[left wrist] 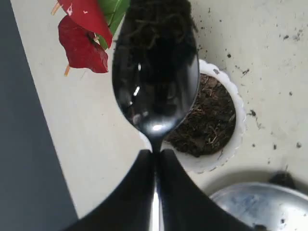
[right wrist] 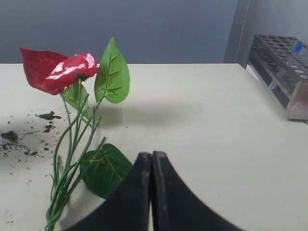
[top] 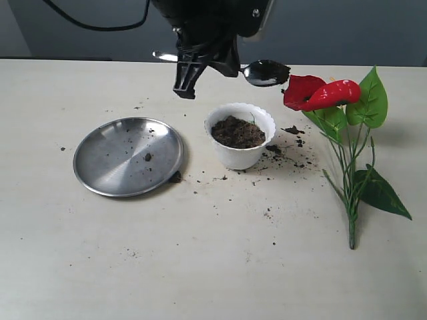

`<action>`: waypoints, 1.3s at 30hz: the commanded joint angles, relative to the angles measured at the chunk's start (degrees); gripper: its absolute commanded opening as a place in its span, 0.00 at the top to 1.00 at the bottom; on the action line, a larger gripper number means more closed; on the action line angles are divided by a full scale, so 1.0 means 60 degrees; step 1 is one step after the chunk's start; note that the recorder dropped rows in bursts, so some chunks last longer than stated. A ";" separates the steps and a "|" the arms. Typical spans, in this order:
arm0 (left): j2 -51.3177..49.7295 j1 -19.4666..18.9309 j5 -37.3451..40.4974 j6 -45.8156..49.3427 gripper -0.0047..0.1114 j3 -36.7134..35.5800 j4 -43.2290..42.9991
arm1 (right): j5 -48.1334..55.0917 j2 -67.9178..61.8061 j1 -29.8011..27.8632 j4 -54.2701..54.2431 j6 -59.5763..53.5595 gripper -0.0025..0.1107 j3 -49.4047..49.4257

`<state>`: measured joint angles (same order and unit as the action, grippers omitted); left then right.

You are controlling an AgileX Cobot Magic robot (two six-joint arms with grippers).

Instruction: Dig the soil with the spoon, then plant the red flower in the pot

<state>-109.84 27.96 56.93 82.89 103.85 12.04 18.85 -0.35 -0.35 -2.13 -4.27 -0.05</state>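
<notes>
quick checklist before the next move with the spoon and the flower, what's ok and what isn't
1. Spoon gripped by left pincer: ok, the fingers are closed on the handle.
2. Spoon clear of the pot: ok, it is held above the rim in the exterior view.
3. Soil in the pot: ok, the pot is filled near its rim; whether a planting hole is dug, cannot tell.
4. Red flower reachable: ok, it lies on the table right of the pot, untouched.
5. Right pincer ready to grasp: not ok, it is shut and empty well away from the stems.
6. Table tidy: not ok, soil crumbs lie around the pot.
</notes>
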 commanded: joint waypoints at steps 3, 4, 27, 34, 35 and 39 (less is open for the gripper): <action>0.0067 0.0118 0.0005 0.1646 0.96 0.0045 -0.1075 | -0.0081 0.0059 -0.0036 0.0017 -0.0010 0.98 0.0008; 0.0067 0.0118 0.0005 0.1793 0.96 0.0045 -0.1162 | -0.0081 0.0059 -0.0036 0.0017 -0.0010 0.98 0.0008; -0.0440 0.0158 0.0689 0.6500 0.96 0.0045 -0.3137 | -0.0095 0.0059 -0.0036 0.0017 -0.0010 0.98 0.0008; -0.0795 0.0311 0.0547 0.6500 0.96 0.0045 -0.4215 | -0.0095 0.0059 -0.0036 0.0017 -0.0010 0.98 0.0008; -0.0795 0.0311 0.0518 0.6500 0.96 0.0045 -0.4215 | -0.0095 0.0059 -0.0036 0.0017 -0.0010 0.98 0.0008; -0.0916 0.0311 0.0495 0.6500 0.96 0.0045 -0.4436 | -0.0095 0.0059 -0.0036 0.0017 -0.0010 0.98 0.0008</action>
<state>-115.00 29.47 60.31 120.46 103.85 -13.46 18.85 -0.35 -0.35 -2.13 -4.27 -0.05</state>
